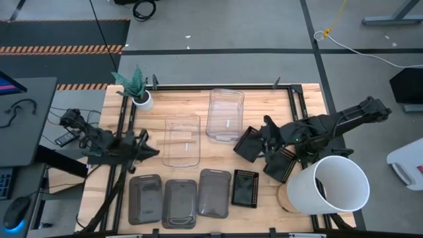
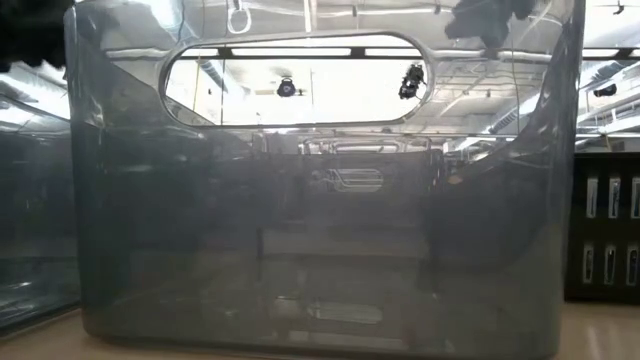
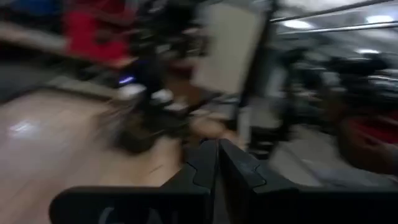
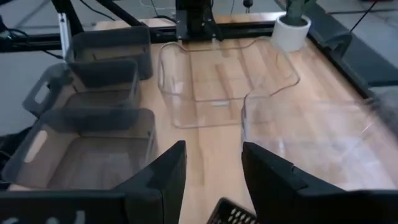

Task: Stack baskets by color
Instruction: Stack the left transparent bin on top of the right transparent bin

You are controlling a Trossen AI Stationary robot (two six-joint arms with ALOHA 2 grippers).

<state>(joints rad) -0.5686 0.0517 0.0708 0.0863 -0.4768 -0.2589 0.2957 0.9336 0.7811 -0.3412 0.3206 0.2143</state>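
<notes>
Free room: bare wood between my left gripper (image 1: 151,151) and the clear baskets (image 1: 182,139). Obstacles: three grey baskets (image 1: 179,200) along the near edge; white bucket (image 1: 334,186) crowding my right gripper (image 1: 264,142); plant pot (image 1: 141,99) at far-left corner.

Glossy clear plastic baskets (image 1: 225,114) and matt black mesh baskets (image 1: 245,188) on smooth wooden table (image 1: 178,99)

Three smoky grey baskets (image 1: 180,201), two clear baskets (image 1: 182,139), three black mesh baskets (image 1: 245,188), one white bucket (image 1: 334,185) and one potted plant (image 1: 137,89) near the left claw (image 1: 153,151).
</notes>
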